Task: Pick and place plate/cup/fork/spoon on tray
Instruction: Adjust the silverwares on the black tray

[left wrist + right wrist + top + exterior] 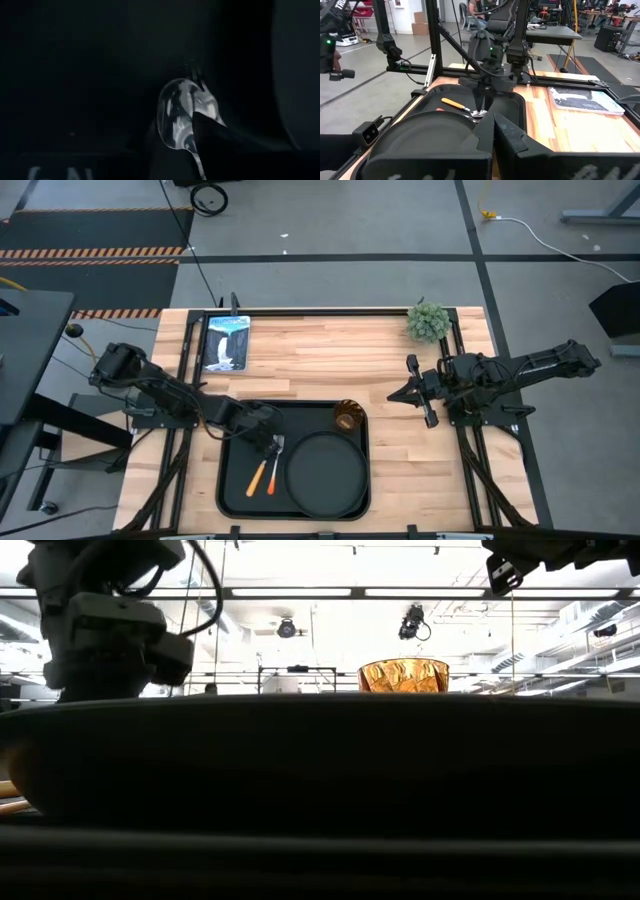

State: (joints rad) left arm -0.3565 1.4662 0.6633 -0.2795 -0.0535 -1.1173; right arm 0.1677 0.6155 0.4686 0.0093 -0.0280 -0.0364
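Amber cup [403, 676] behind dark tray rim [320, 755]

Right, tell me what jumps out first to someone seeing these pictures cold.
The large black rectangular tray at the table's near edge, already holding the round matte black plate and the translucent amber cup at its far right corner. The left gripper sits low over the tray's left half, right at the silver-bowled, orange-handled spoon and orange-handled fork lying side by side. The right gripper waits shut beyond the tray.
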